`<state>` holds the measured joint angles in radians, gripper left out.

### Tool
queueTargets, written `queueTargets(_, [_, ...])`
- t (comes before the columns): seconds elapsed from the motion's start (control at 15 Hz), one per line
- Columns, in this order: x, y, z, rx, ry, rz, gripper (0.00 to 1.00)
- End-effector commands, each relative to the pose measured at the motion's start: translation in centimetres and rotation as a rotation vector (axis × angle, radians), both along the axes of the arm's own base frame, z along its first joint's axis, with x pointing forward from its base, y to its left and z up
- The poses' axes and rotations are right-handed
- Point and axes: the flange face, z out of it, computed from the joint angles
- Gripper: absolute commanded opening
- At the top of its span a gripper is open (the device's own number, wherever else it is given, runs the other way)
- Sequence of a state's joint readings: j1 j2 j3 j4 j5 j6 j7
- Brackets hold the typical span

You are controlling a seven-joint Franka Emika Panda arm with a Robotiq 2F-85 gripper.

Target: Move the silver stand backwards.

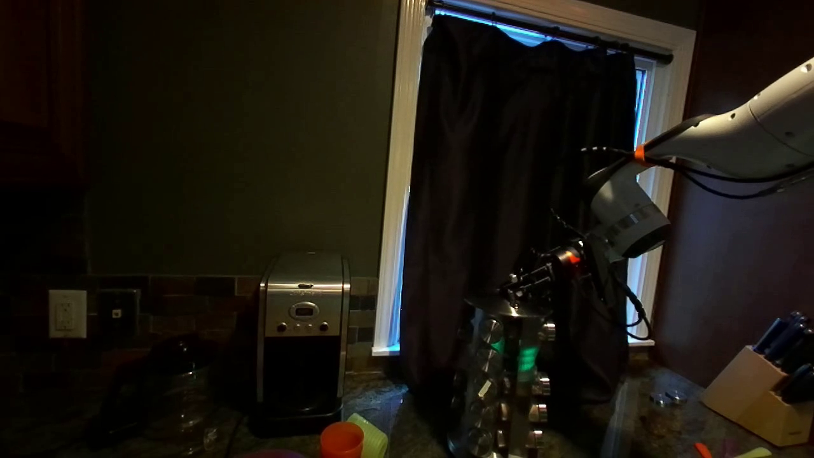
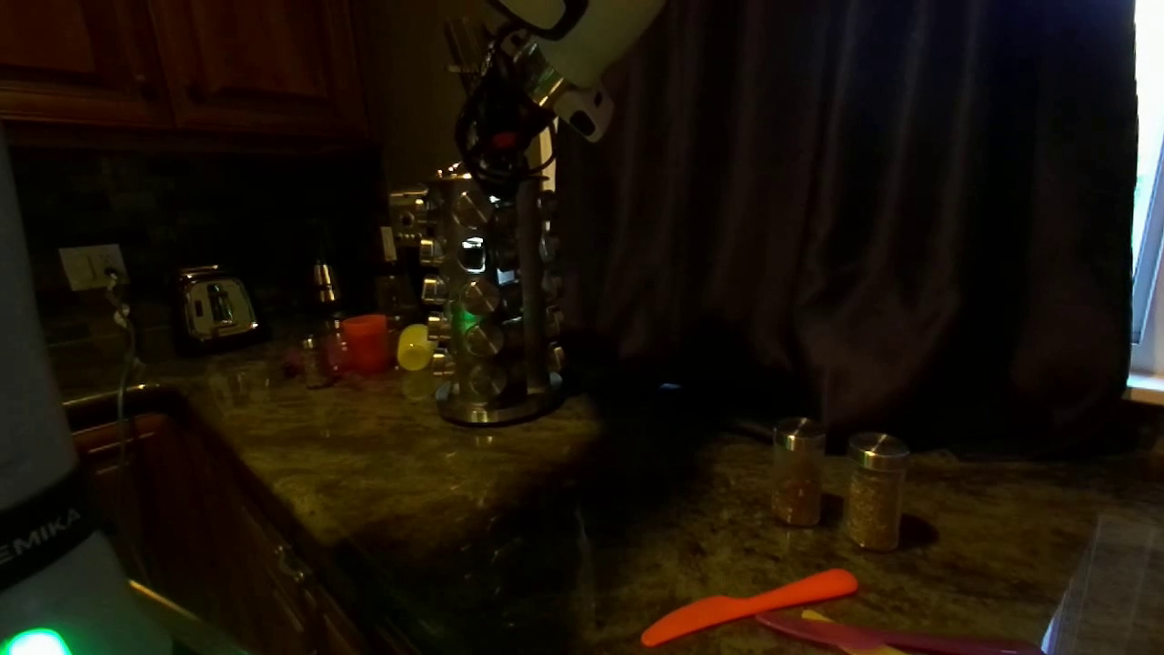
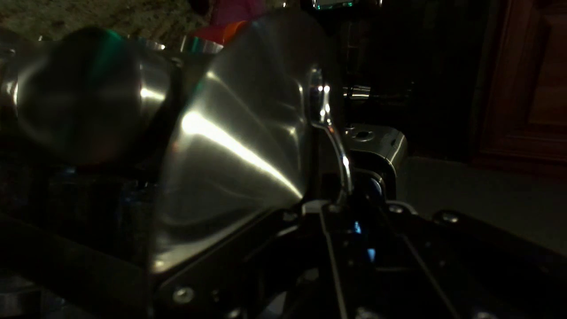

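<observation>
The silver spice rack point(image 2: 535, 296), a tall carousel carrying jars with round metal caps, stands upright on the speckled stone countertop point(image 2: 346, 455). It sits nearer the back edge, along the dark curtain point(image 2: 818, 227), than the front edge above the wooden cabinets point(image 2: 218, 509). Green glints mark its side in both exterior views. In the wrist view the gripper point(image 3: 356, 208) is at the rack's conical lid point(image 3: 248, 168), its fingertips drawn close together and pinching 1 end of the chrome handle point(image 3: 343, 156); the pads themselves are mostly lost in the dark.

In an exterior view "EMIKA" can be read on the robot's black band point(image 2: 41, 532). By the back edge, left of the curtain, stands the drip coffee maker point(image 1: 305, 299); the mark above its display is too small to read. The wooden knife block point(image 1: 744, 394) stands near the right back corner, and the mark low on its front is also too small to make out.

Well apart from the rack, 2 spice jars point(image 2: 878, 500) with metal lids stand side by side. Farther from the back edge lies an orange plastic knife point(image 2: 750, 608), just beside crossed purple point(image 2: 909, 635) and yellow utensils. Toward the toaster point(image 2: 218, 307) are an orange cup point(image 2: 366, 344) and a yellow cup point(image 2: 416, 347) on its side.
</observation>
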<state>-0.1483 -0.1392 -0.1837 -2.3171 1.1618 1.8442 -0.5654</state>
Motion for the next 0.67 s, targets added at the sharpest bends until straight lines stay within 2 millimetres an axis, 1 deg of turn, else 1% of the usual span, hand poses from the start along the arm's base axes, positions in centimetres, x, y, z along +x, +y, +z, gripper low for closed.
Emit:
queueTargets(0.0, [0.5,1.6,0.9,0.034,-0.061,0.054,0.03])
queueTargets(0.33, [1.2,4.2,1.9,0.015,-0.098,0.126,0.03])
queueTargets(0.6, [2.4,5.9,2.4,0.0,-0.119,0.158,0.03])
